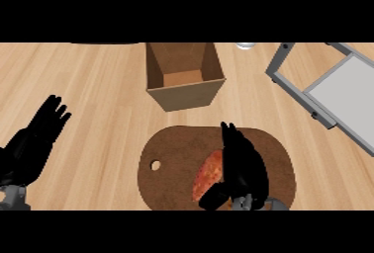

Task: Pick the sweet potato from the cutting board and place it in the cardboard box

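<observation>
Item: sweet potato (pixel 208 174). It is lying lengthwise on the brown cutting board (pixel 175 163), right of the board's hanging hole, and is being partly hidden by the right hand (pixel 241 170).

Item: right hand. It is being held over the board with fingers extended toward the far edge and the thumb angled down at the sweet potato's near end. Contact along the vegetable's right flank is suggested, but whether it is being grasped cannot be told; no closed wrap is being shown.

Item: left hand (pixel 35 141). It is being kept open at the view's left edge, resting, holding nothing.

Item: cardboard box (pixel 182 76). It is standing open just beyond the board, nothing being seen inside.

Item: grey framed tray (pixel 332 89), at the far right.

Risk, judged: if the lift is being started before the fingers are curled under, the tapered vegetable is likely being rolled leftward across the board. The box's narrow mouth is also leaving little margin, so a wall could be clipped and the box pushed away.
</observation>
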